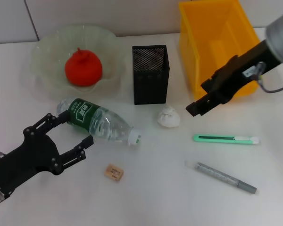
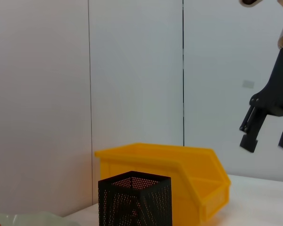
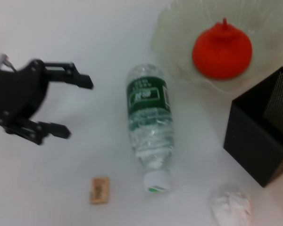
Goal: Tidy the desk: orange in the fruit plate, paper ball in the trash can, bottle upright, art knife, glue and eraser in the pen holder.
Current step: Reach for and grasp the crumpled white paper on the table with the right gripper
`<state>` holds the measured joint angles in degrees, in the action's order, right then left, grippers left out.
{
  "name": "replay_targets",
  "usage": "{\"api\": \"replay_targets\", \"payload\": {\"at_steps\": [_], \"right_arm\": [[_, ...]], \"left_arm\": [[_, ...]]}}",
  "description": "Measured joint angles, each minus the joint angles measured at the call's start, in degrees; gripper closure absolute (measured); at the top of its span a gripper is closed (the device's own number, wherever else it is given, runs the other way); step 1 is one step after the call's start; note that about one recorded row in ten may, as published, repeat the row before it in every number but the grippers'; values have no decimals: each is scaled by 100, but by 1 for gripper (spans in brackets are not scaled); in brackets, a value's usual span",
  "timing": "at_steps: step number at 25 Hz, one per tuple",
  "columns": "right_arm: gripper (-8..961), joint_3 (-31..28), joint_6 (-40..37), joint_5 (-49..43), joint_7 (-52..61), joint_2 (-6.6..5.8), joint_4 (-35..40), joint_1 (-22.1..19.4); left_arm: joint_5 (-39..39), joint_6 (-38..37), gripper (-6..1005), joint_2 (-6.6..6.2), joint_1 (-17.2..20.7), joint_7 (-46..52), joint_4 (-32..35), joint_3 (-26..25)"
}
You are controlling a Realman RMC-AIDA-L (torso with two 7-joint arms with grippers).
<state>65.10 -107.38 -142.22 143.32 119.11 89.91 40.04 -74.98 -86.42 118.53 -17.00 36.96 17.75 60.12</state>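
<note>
The orange [image 1: 83, 68] lies in the clear fruit plate [image 1: 42, 52]. The bottle [image 1: 99, 122] lies on its side, cap toward the paper ball [image 1: 168, 117]. My left gripper [image 1: 74, 129] is open and empty, its fingers beside the bottle's base end. My right gripper [image 1: 196, 107] is open and empty, above the table in front of the yellow trash can [image 1: 217, 44], right of the paper ball. The black mesh pen holder [image 1: 151, 74] stands upright. The green art knife [image 1: 226, 139], grey glue [image 1: 225, 177] and tan eraser [image 1: 113, 173] lie on the table.
The right wrist view shows the bottle [image 3: 149, 122], the orange [image 3: 221, 49], the pen holder [image 3: 259, 136], the eraser [image 3: 99, 189] and my left gripper [image 3: 75, 109]. The left wrist view shows the pen holder [image 2: 134, 200], the trash can [image 2: 179, 174] and my right gripper [image 2: 266, 141].
</note>
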Motion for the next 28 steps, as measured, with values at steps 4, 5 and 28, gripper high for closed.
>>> {"api": "replay_targets", "payload": {"at_steps": [4,5,28], "right_arm": [[167,669,340,-518,560,25,-24,117],[167,832,451,-618,730,32,-54,143],[168,2218,2429,-998,1655,42,-1870,468]], "left_arm": [[1,11,187,1,0,2,-10,0],[1,11,187,1,0,2,-22,0],[-70,-5,187,-148,-28,188,-4,684]]}}
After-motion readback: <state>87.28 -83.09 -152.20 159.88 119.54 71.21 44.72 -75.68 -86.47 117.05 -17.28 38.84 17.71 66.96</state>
